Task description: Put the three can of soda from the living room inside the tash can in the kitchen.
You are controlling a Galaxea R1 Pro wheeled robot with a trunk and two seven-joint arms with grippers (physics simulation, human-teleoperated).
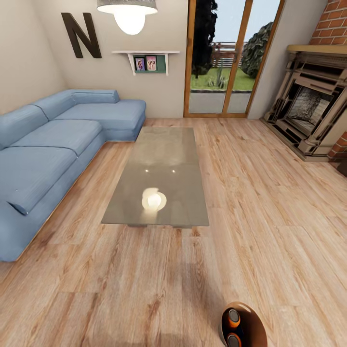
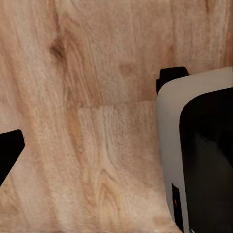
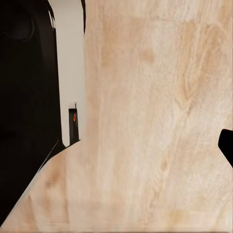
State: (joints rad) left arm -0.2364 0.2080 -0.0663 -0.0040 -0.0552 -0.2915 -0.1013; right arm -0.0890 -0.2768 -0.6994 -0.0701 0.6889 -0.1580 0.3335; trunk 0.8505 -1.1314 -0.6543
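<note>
At the bottom edge of the head view a round tash can (image 1: 255,322) with a glossy wood-brown interior stands on the plank floor. Two orange cans of soda with grey tops lie inside it, one (image 1: 233,317) above the other (image 1: 234,341), which the frame edge cuts. The glass-topped low table (image 1: 159,173) in the living room carries no can. My left gripper (image 2: 116,155) hangs over bare floor, one dark fingertip (image 2: 8,154) at the picture's edge, nothing between the fingers. My right gripper (image 3: 116,145) hangs likewise, with one fingertip (image 3: 227,145) showing.
A long blue corner sofa (image 1: 53,144) runs along the left wall. A brick fireplace (image 1: 313,111) stands at the right, and glass doors (image 1: 226,58) at the back. A pendant lamp (image 1: 127,14) hangs above the table. My white and black base (image 2: 204,155) shows beside each gripper.
</note>
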